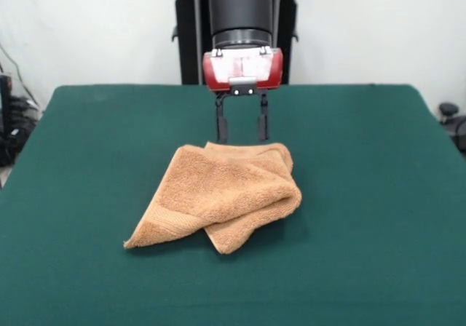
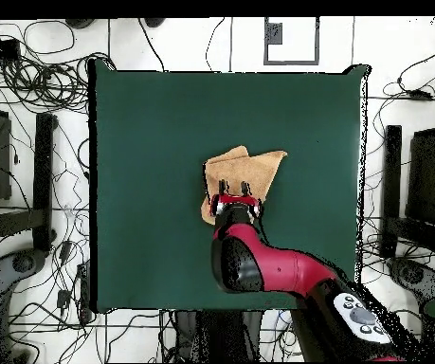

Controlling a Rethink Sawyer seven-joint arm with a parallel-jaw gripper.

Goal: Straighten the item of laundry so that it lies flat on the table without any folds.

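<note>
The item of laundry (image 1: pixel 222 193), a light orange-tan terry towel, lies folded over itself in a bunched, roughly triangular heap near the middle of the dark green table (image 1: pixel 364 195). One corner points toward the front left, and a woven band shows along its lower edge. My gripper (image 1: pixel 242 128) hangs open just above the towel's far edge, its two black fingers (image 1: pixel 221 126) spread apart with nothing between them. In the overhead view the towel (image 2: pixel 249 166) sits at the table's (image 2: pixel 145 190) centre, and the gripper (image 2: pixel 237 188) and red arm cover its near part.
The red and black arm (image 2: pixel 278 270) reaches in over the table's bottom edge in the overhead view. Cables, stands and equipment lie on the floor around the table on all sides.
</note>
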